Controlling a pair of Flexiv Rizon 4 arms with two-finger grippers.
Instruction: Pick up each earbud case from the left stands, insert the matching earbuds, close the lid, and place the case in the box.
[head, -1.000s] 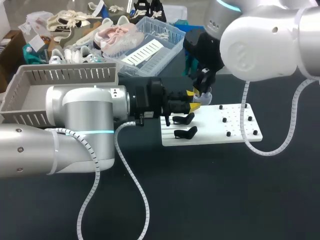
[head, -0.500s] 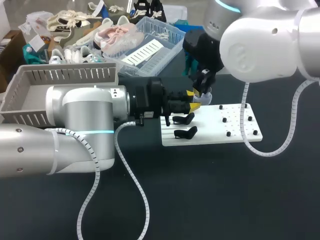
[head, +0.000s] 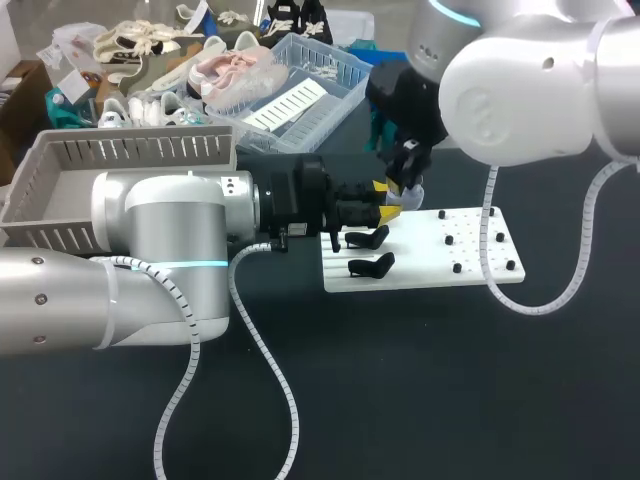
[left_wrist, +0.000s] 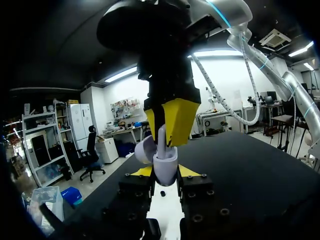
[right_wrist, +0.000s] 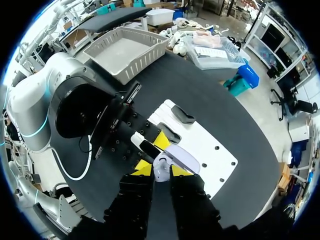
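Nothing moved | left pincer (left_wrist: 165, 172) pinching open case (left_wrist: 165, 164) | right pincer (right_wrist: 161, 169) pinching earbud (left_wrist: 161, 140) standing in case

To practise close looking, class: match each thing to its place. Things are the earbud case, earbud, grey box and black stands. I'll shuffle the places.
Things:
1 earbud case
2 earbud
3 grey box
4 black stands

Places:
A on the white board
B between the right hand's fingers, over the case
C at the table's left side
D in the left hand, lid open

Pairs: 1-D, 2-B, 3-C, 4-A
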